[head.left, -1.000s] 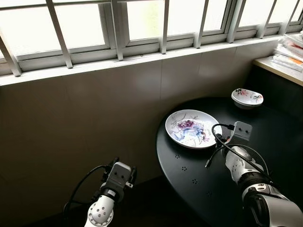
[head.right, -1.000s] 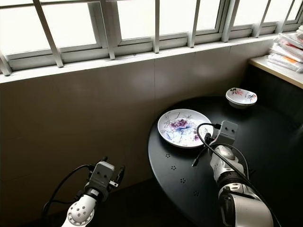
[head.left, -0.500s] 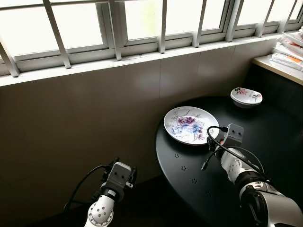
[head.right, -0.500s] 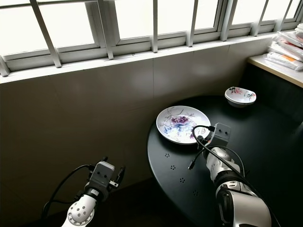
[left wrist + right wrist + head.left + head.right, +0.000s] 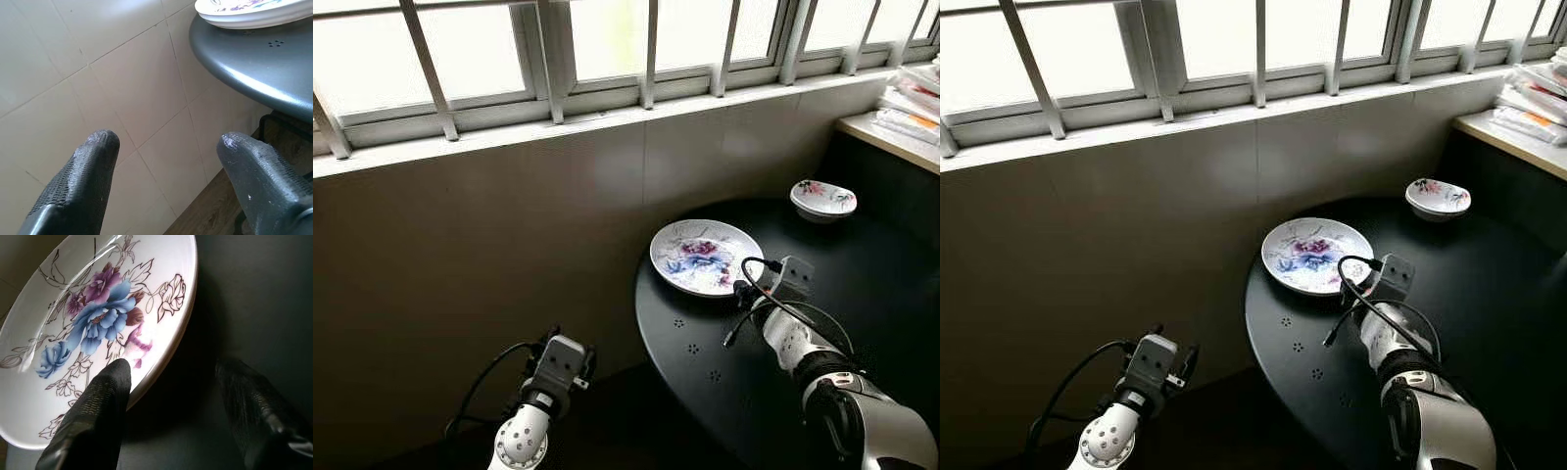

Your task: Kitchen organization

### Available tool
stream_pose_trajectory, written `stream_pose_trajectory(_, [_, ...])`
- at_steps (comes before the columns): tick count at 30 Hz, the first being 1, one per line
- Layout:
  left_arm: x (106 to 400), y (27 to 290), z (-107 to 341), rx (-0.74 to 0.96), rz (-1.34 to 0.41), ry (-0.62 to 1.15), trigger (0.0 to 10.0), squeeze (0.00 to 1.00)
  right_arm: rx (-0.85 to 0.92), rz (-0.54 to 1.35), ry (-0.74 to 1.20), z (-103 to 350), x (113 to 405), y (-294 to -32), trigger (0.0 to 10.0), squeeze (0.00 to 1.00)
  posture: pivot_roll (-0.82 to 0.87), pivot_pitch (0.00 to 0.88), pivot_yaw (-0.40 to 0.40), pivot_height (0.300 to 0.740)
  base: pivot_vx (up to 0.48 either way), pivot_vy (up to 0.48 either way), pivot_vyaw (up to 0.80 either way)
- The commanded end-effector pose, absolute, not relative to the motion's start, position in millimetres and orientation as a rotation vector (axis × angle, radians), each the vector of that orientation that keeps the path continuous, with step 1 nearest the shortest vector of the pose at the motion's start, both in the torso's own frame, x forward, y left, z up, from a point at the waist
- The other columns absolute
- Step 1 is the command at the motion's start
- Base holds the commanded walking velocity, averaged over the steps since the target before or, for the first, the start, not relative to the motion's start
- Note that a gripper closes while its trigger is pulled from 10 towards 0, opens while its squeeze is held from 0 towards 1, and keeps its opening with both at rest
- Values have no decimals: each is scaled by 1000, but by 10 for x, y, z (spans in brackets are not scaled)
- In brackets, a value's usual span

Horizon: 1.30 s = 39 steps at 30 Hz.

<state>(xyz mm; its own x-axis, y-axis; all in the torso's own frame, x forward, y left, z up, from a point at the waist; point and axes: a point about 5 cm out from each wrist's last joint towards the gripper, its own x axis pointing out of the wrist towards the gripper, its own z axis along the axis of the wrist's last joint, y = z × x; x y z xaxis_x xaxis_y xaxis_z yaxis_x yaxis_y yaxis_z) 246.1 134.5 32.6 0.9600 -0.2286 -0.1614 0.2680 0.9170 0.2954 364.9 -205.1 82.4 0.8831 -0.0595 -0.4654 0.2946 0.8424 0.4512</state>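
Reaching further left than a second ago, the right gripper (image 5: 168, 382) is now closing in on the near rim of the flowered plate (image 5: 707, 257), where earlier it was hanging back over the dark tabletop (image 5: 705, 382). That plate is sitting flat near the tabletop's edge closest to the tiled wall (image 5: 509, 255), with a small flowered bowl (image 5: 823, 199) standing well apart from it toward the far side. In the right wrist view the jaws are spread wide, one finger (image 5: 98, 411) lying over the plate's rim and the other over bare tabletop, so nothing is being gripped yet. Down low, the left gripper (image 5: 168, 161) is idling beside the wall to the left of the tabletop's edge, its jaws parted and empty too. To my eye that plate is glazed ceramic: stiff, fairly heavy for a pinch grip, slick, and quick to chip if it slips. I'd say the raised rim nearest the robot is the place to take hold, one finger above and one slid underneath, squeezing firmly and lifting level. Stacked packets (image 5: 911, 108) are resting on a ledge at the right.
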Motion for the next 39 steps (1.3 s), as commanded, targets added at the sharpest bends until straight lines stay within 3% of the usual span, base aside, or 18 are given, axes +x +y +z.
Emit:
stream_pose_trajectory(1, [2452,1340,313,327,-266,132,10000,0,590,-208,493,786,3634,-2027,10000,0,-35,0,14,740,0,0,0])
stream_pose_trajectory(4, [2452,1339,310,327,-267,133,10000,0,621,-214,492,805,3644,-2032,10000,0,-36,0,14,740,0,0,0])
stream_pose_trajectory(5, [2452,1338,309,327,-268,134,10000,0,632,-218,494,812,3647,-2035,9098,0,-37,0,13,740,0,0,0])
stream_pose_trajectory(6, [2451,1337,306,327,-269,135,10000,0,657,-232,505,816,3648,-2039,8941,0,-38,0,14,740,0,0,0])
stream_pose_trajectory(8, [2450,1335,302,327,-271,136,10000,0,699,-253,535,817,3647,-2035,9059,0,-37,0,14,740,0,0,0])
stream_pose_trajectory(10, [2450,1334,301,327,-273,137,10000,0,713,-256,545,826,3653,-2023,10000,0,-38,0,15,740,0,0,0])
stream_pose_trajectory(21, [2449,1337,291,328,-277,141,10000,0,811,-271,559,954,3727,-1966,10000,0,-39,0,15,740,0,0,0])
stream_pose_trajectory(31, [2454,1331,293,326,-278,144,10000,0,673,-353,688,815,3625,-2015,10000,0,-39,0,12,740,0,0,0])
stream_pose_trajectory(32, [2455,1331,292,325,-278,144,10000,0,664,-346,693,809,3623,-2006,6627,0,-40,0,13,740,0,0,0])
stream_pose_trajectory(33, [2456,1331,291,325,-279,145,10000,0,663,-343,694,808,3622,-2002,6627,0,-40,0,13,740,0,0,0])
stream_pose_trajectory(34, [2457,1331,290,325,-279,145,10000,0,663,-340,699,806,3621,-1995,4157,0,-42,0,14,740,0,0,0])
stream_pose_trajectory(35, [2458,1332,289,325,-279,146,10000,0,664,-341,704,805,3620,-1989,2314,0,-42,0,14,740,0,0,0])
stream_pose_trajectory(37, [2458,1331,287,324,-281,147,10000,0,667,-342,707,807,3620,-1989,2314,0,-43,0,14,740,0,0,0])
stream_pose_trajectory(38, [2459,1331,286,324,-281,148,10000,0,672,-343,703,816,3626,-1987,0,0,-44,0,15,740,0,0,0])
stream_pose_trajectory(39, [2460,1331,285,324,-282,149,10000,0,682,-346,694,831,3635,-1989,0,0,-44,0,15,740,0,0,0])
